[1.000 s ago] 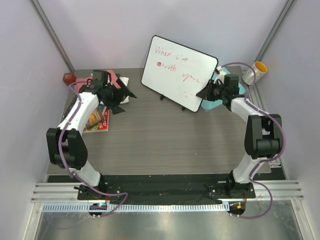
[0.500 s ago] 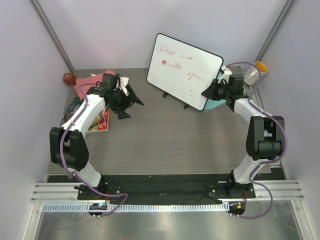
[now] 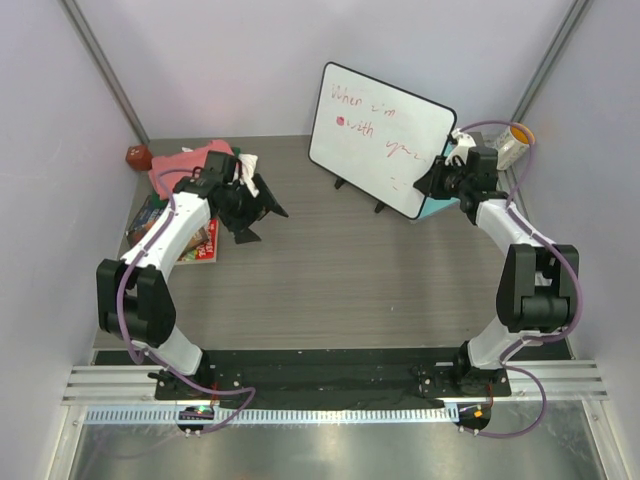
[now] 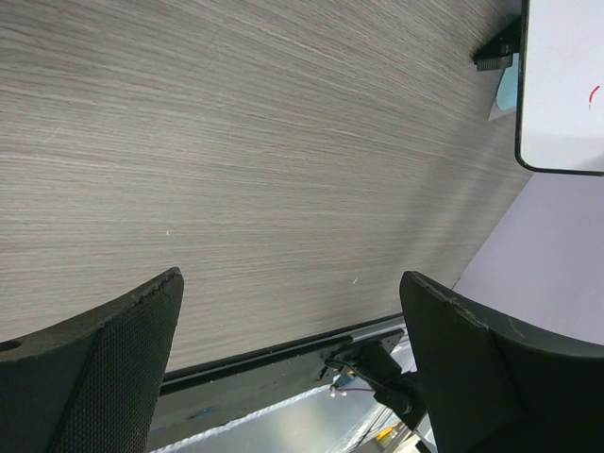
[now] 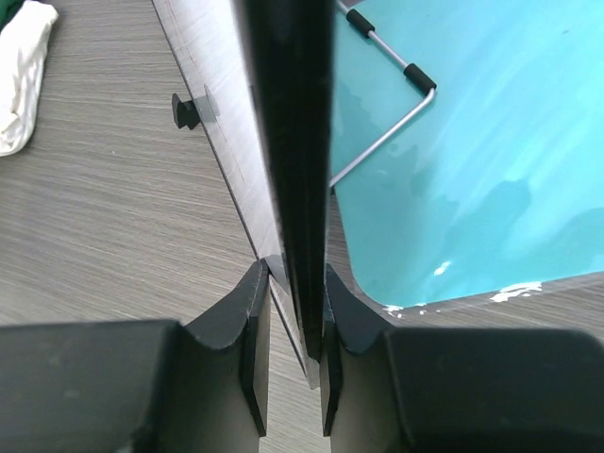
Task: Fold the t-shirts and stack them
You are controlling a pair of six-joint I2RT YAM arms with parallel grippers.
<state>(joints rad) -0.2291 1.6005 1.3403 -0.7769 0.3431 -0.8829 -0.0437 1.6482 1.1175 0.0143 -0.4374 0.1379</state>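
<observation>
A salmon-pink t-shirt point(image 3: 185, 165) lies crumpled at the back left of the table, with a cream-white t-shirt point(image 3: 247, 170) at its right edge. The right wrist view catches the cream-white cloth point(image 5: 24, 47) and a sliver of dark green cloth point(image 5: 8, 9) far off. My left gripper point(image 3: 262, 222) hangs open just right of the shirts, and only bare tabletop shows between its fingers point(image 4: 291, 278). My right gripper point(image 3: 432, 183) is shut on the right edge of the whiteboard point(image 3: 380, 135); the board's black rim point(image 5: 288, 142) stands between its jaws point(image 5: 294, 274).
Glossy books point(image 3: 185, 240) lie at the left edge under the left arm. A teal pad point(image 5: 472, 142) lies behind the whiteboard. A cup with a yellow rim point(image 3: 512, 143) lies at the back right, and a red-brown object point(image 3: 137, 155) sits in the back left corner.
The right arm has carried the whiteboard to the right and back. The left gripper has moved only a little and stayed open.
</observation>
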